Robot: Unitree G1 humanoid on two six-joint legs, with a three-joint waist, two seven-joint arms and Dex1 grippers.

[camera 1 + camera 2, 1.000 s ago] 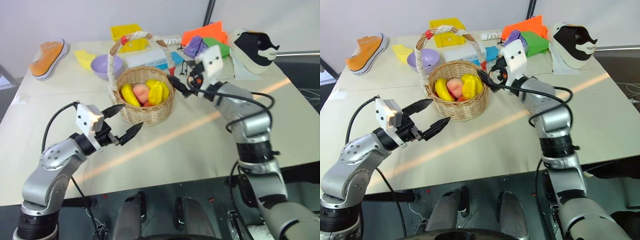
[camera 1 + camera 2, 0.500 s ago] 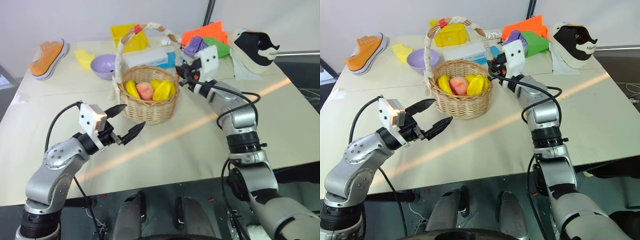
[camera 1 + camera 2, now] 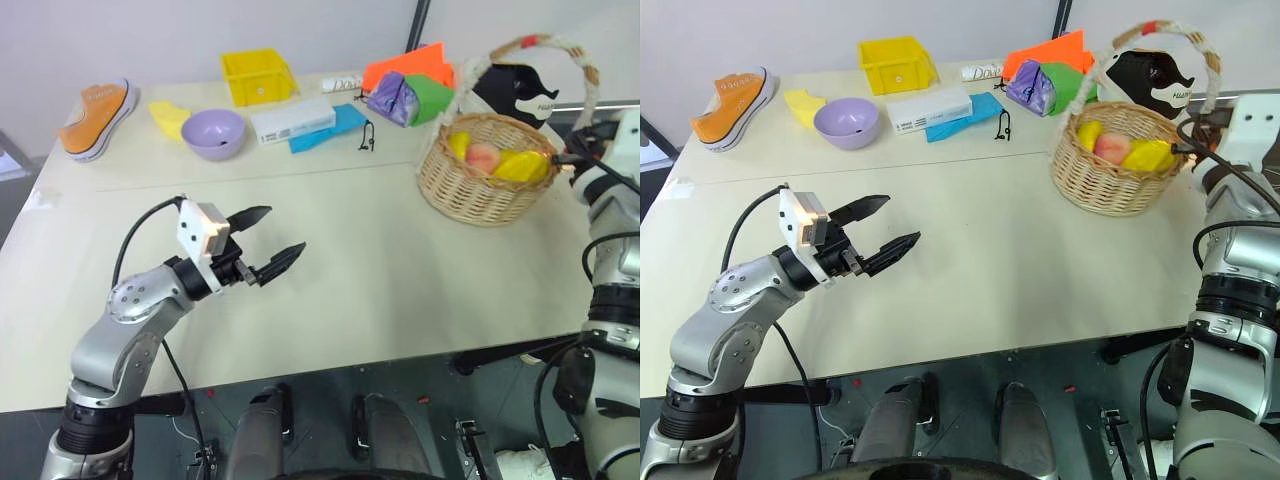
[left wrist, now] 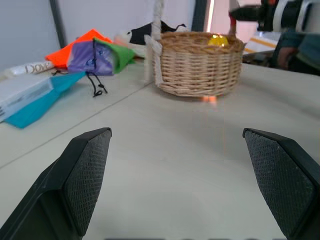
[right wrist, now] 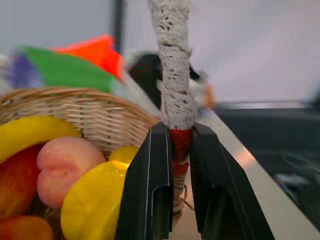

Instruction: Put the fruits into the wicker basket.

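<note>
Cream desk [image 3: 330,290] w/ clutter along far edge: orange sneaker [image 3: 97,116], purple bowl [image 3: 214,132], yellow plastic bin [image 3: 257,76]. Round tan wicker basket [image 3: 480,180] sits at desk's right side, toy fruits [image 3: 500,160] inside. Right gripper [image 5: 172,150]: jaws clamped on basket's cloth-wrapped handle base. Left gripper [image 3: 268,243] over bare desk, well apart from basket; jaws spread wide, holding nothing.

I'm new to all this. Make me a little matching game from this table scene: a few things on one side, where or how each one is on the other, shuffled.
Things:
1. wicker basket
2. purple bowl
3. orange sneaker
4. left gripper

States:
A. open, holding nothing
B. at the table's far left corner
C. full of fruits, handle pinched by the right gripper
D. beside the yellow bin

Pairs: 1-C, 2-D, 3-B, 4-A
</note>
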